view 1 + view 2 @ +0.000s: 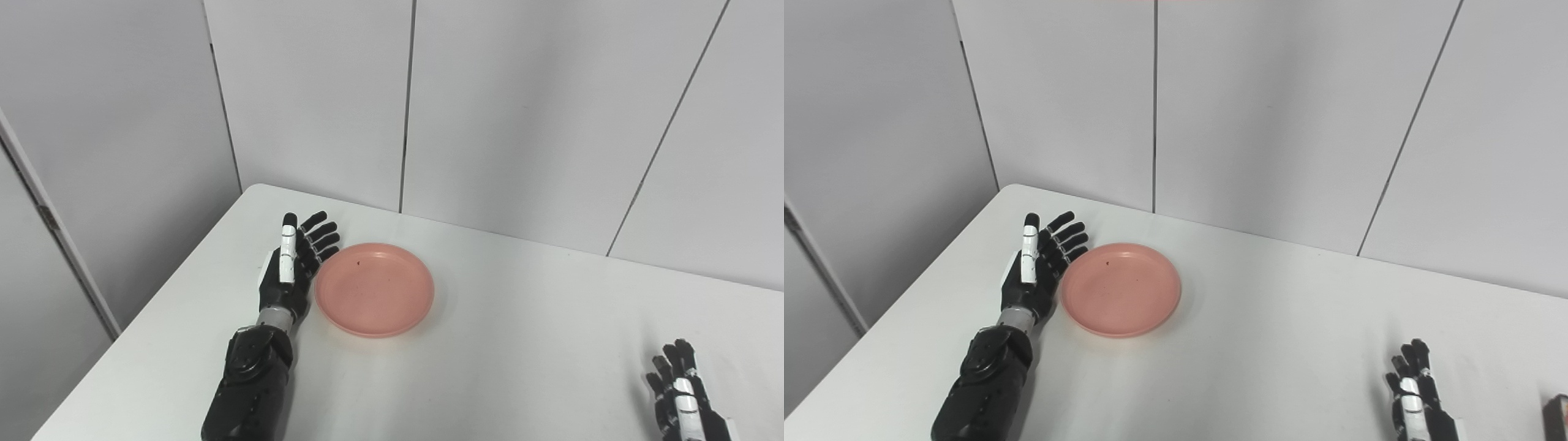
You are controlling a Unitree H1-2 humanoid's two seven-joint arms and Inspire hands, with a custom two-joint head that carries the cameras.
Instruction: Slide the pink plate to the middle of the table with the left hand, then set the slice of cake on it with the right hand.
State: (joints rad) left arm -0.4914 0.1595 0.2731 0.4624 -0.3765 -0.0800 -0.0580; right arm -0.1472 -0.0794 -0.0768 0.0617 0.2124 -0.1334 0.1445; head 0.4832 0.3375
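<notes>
The pink plate (373, 289) lies empty on the white table, left of the middle. My left hand (294, 263) is open, fingers straight, held on edge right against the plate's left rim. My right hand (680, 398) is open and empty, resting at the table's front right, partly cut off by the picture's bottom edge. A dark brown thing, possibly the slice of cake (1556, 416), shows only as a sliver at the right eye view's bottom right corner, just right of my right hand (1415, 398).
The white table (527, 331) has its left edge close to my left arm and its far edge along grey wall panels. Bare table surface stretches between the plate and my right hand.
</notes>
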